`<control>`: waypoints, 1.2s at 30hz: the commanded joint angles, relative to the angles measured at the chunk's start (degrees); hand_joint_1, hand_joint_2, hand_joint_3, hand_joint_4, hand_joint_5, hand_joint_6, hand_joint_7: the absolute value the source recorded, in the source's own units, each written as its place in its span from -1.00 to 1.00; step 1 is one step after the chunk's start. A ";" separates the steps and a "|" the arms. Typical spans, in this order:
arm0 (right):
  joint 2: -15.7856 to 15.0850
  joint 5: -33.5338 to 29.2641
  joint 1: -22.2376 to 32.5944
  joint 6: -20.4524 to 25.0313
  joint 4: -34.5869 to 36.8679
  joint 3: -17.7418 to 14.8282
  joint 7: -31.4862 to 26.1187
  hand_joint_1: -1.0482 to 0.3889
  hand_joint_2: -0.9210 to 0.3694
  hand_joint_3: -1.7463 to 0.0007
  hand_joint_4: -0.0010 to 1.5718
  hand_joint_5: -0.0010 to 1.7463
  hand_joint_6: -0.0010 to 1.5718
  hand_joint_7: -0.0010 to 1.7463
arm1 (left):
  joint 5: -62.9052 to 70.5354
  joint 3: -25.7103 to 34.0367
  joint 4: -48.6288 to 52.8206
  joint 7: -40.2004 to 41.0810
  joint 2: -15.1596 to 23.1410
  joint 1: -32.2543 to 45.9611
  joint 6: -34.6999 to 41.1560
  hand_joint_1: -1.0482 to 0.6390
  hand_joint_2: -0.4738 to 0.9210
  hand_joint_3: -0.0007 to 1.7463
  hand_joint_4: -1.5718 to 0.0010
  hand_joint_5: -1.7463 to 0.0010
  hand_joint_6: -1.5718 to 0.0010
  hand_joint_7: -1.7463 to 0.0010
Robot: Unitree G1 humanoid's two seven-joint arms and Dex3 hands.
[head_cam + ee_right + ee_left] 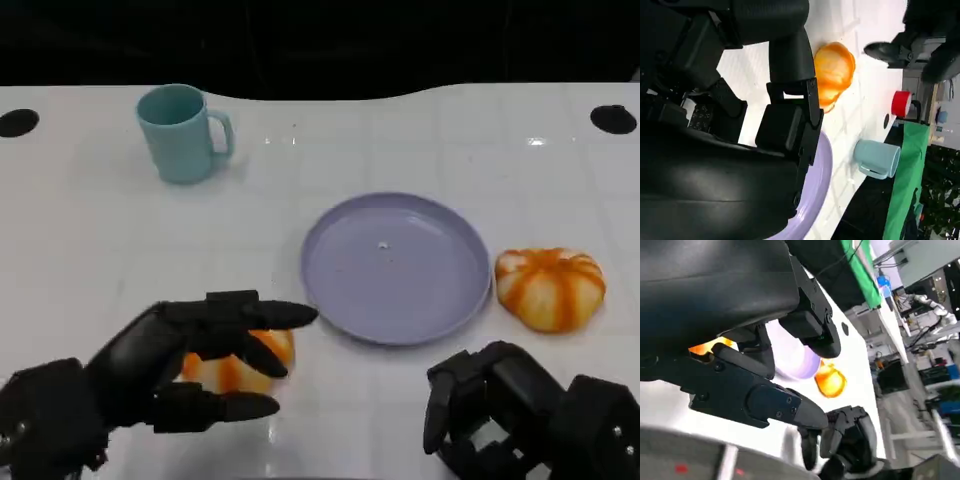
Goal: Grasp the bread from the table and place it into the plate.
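Two orange-and-white striped breads lie on the white table. One bread (245, 368) (709, 347) sits near the front edge, between the spread fingers and thumb of my left hand (190, 362); the fingers reach over it without clearly closing on it. The other bread (551, 288) (830, 381) lies just right of the empty lilac plate (395, 268) (796, 359) (816, 200). My right hand (500, 412) (845, 439) hovers at the front right with fingers curled in, holding nothing. The right wrist view shows a bread (835, 70) past that hand's fingers (787, 125).
A light blue mug (183, 132) (877, 158) stands at the back left of the table, well away from both hands. Two dark round holes (613, 118) mark the table's far corners. A black background lies beyond the far edge.
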 commanded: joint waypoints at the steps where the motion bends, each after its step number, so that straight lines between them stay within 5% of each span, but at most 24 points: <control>1: -0.60 0.57 0.48 0.95 -0.62 -0.21 0.08 -1.00 0.28 -0.60 0.97 0.48 1.00 0.22 | 4.32 0.25 -4.21 2.65 3.54 0.78 -1.52 -0.49 0.95 -1.00 0.61 0.19 0.48 1.00; 6: -0.53 0.17 0.57 1.30 -1.11 -0.08 -0.31 -1.00 0.25 -0.58 0.96 0.47 1.00 0.22 | 23.33 1.20 -8.31 14.24 6.95 2.23 -9.62 -0.58 0.99 -0.99 0.47 0.56 0.48 0.99; 13: -0.35 0.37 0.81 1.87 -1.52 0.02 -0.35 -1.00 0.23 -0.55 0.97 0.48 1.00 0.20 | 41.60 0.53 -14.22 21.87 9.62 3.53 -8.94 -0.58 0.98 -0.99 0.49 0.68 0.54 1.00; 26: -0.05 0.25 1.15 2.63 -2.15 0.20 -0.66 -1.00 0.24 -0.54 0.98 0.49 1.00 0.20 | 55.86 -4.22 -18.28 19.19 11.81 2.60 -0.79 -0.57 0.92 -1.00 0.61 0.80 0.74 1.00; 36: 0.01 -0.01 1.27 2.40 -2.51 0.51 -0.58 -1.00 0.23 -0.53 0.98 0.49 1.00 0.20 | 63.32 -10.13 -12.25 19.87 12.80 -2.24 2.69 -0.57 0.95 -0.99 0.60 0.85 0.76 1.00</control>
